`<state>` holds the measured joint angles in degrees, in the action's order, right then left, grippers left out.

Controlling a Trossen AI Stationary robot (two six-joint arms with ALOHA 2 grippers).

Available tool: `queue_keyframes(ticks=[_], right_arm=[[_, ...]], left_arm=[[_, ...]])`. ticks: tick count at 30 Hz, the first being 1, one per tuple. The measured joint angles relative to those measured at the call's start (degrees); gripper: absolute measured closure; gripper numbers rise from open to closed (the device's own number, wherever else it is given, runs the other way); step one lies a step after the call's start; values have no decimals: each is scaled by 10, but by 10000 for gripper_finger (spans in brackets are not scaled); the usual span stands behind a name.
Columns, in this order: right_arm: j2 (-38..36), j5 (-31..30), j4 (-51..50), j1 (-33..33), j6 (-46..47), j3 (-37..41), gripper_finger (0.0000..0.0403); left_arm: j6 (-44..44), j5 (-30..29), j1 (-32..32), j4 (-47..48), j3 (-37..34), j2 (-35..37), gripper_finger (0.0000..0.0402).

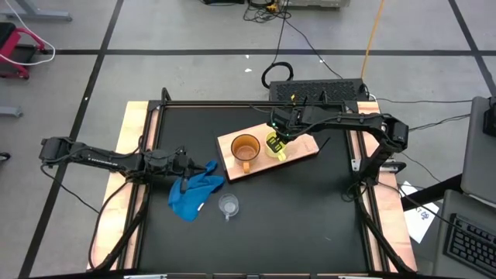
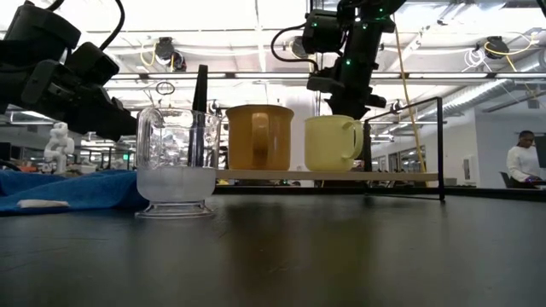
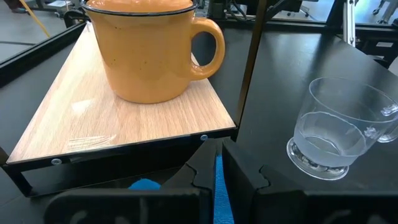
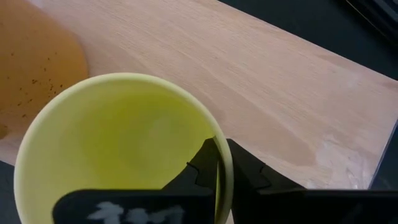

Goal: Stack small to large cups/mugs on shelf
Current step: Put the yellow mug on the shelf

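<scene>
On the light-wood shelf (image 1: 302,147) stand the orange-brown mug (image 1: 246,147) and, right of it, the yellow mug (image 1: 274,145), both upright on their bases in the low view. My right gripper (image 4: 219,165) comes down from above onto the yellow mug (image 4: 112,143) and is shut on it. The small clear cup (image 1: 228,205) stands upright on the black table, nearer the front. My left gripper (image 3: 217,168) hangs at the table's left above the blue cloth (image 1: 194,192), shut to a thin slit and touching nothing. My right gripper pinches the yellow mug's rim (image 4: 211,130), one finger inside the mug and one outside against its wall. The fingers come steeply from above, pointing down. The mug stays upright, its base (image 2: 331,169) on the shelf next to the orange-brown mug (image 2: 258,136).
The blue cloth lies crumpled on the table between my left gripper and the clear cup (image 2: 175,162). The shelf (image 3: 124,118) is raised a little off the table on a thin black frame. Bare black table spreads toward the near edge and right.
</scene>
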<state>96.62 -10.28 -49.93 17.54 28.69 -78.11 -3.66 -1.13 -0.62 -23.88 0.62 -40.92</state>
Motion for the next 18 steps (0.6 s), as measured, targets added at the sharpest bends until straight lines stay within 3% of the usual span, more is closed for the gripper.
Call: queue_keyframes(ticks=[5, 18], right_arm=[[1, 0, 0, 0, -4, 1, 380], [2, 3, 13, -8, -6, 2, 297]], left_arm=[[0, 0, 0, 0, 0, 0, 371], [0, 0, 0, 1, 0, 0, 371]])
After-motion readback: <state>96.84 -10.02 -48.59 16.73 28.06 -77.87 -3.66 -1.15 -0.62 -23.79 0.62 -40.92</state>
